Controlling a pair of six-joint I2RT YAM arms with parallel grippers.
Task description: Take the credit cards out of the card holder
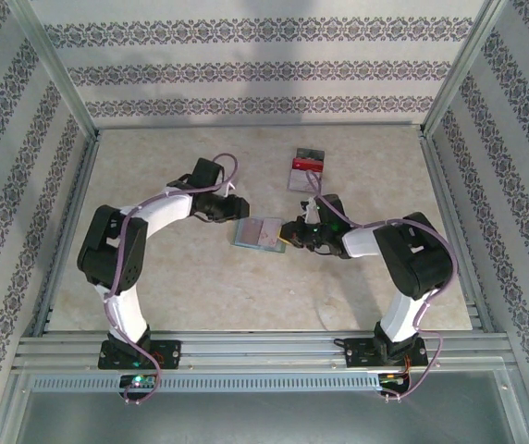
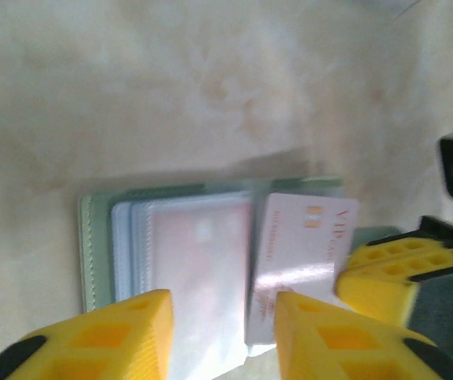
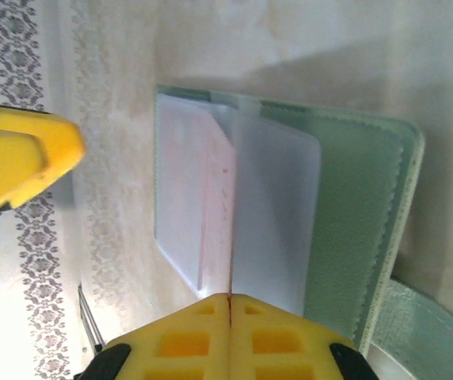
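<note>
From above, we see the card holder open on the desk, flanked by left tool and right tool. At the left wrist, the left tool hangs released over the holder, and a pale credit card juts out. At the right wrist, the right tool is clenched on that card's edge, presumably to draw it free.

card holder unfolded | credit card partly out | left gripper fingers apart
</note>
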